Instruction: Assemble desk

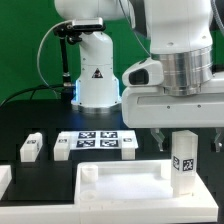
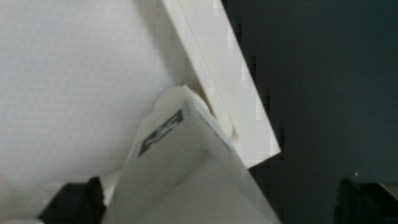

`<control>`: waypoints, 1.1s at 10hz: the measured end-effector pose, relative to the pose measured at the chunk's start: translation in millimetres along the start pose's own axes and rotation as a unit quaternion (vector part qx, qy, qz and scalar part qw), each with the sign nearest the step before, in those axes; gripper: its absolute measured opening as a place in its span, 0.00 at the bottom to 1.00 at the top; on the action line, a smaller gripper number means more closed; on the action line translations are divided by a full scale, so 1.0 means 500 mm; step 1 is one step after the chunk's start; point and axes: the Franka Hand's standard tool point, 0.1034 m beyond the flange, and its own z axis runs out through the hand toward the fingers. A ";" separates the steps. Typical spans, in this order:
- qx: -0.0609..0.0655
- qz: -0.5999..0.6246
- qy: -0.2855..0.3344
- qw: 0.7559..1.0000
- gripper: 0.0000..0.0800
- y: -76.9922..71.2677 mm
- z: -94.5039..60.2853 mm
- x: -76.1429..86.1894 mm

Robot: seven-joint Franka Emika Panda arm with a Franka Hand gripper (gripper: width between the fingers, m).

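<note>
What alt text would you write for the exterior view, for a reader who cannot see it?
An open robot gripper hangs with a finger on either side of the top of a white leg post that stands upright on the desk top, toward the exterior view's right. Behind, on the black table, lie two loose leg posts and the marker board.

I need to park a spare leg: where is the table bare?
Bare black table lies behind the two loose legs, left of the robot base in the exterior view. Crowded: around the upright leg under the open gripper.
</note>
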 end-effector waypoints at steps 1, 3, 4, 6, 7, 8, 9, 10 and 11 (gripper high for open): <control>-0.021 -0.101 0.004 0.995 0.81 -0.001 -0.003 0.000; -0.020 -0.187 0.005 0.982 0.81 0.000 0.008 -0.008; -0.020 -0.179 0.005 0.984 0.78 0.000 0.009 -0.008; -0.019 -0.163 0.005 0.986 0.57 0.000 0.009 -0.009; -0.021 -0.124 0.006 0.992 0.37 0.003 0.010 -0.008; -0.020 -0.080 0.007 0.997 0.37 0.006 0.010 -0.007; -0.020 -0.041 0.007 0.999 0.37 0.007 0.010 -0.007; -0.019 -0.002 0.010 1.000 0.37 0.006 0.011 -0.006; -0.015 0.070 0.019 0.997 0.37 0.007 0.012 -0.005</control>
